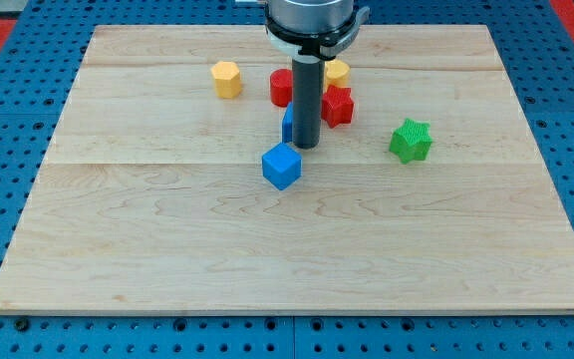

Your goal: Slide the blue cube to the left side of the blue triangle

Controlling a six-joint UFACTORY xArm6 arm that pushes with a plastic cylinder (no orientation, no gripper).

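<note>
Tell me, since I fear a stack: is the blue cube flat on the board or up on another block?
Flat on the board. The blue cube sits on bare wood, just below-left of my tip, touching no other block.

Red blocks [337,106] crowd behind — perhaps touching.

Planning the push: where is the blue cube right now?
The blue cube sits near the board's centre, just below-left of my tip, which hides most of the blue triangle.

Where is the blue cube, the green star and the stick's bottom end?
blue cube [281,166], camera view, middle of its top face.
green star [411,140], camera view, its centre.
my tip [307,146], camera view, the rod's very end, just above-right of the cube.
</note>
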